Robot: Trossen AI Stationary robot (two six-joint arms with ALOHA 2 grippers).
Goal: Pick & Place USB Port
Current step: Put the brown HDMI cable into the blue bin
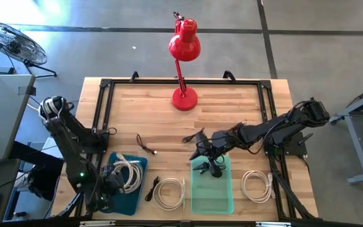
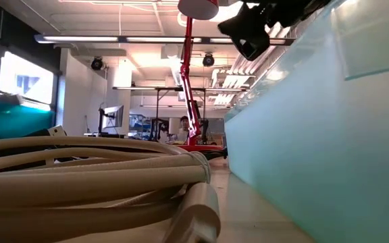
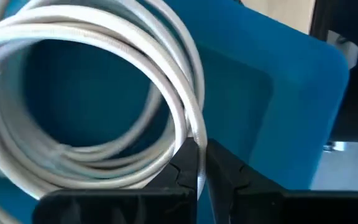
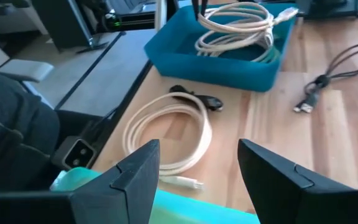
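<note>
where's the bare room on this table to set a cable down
Widest bare wood lies around the red lamp base, behind the black cable. The near edge is crowded: blue tray, white coil, green tray, another coil.

Grey concrete floor, floor fan, ceiling strip lights

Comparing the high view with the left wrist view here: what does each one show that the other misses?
Only the high view shows the red desk lamp, the pale green tray, the right gripper above it with fingers open, and loose white cable coils on the wooden table. Only the left wrist view shows the left gripper shut on a white strand. Both show the blue tray holding the coiled white cable.
</note>
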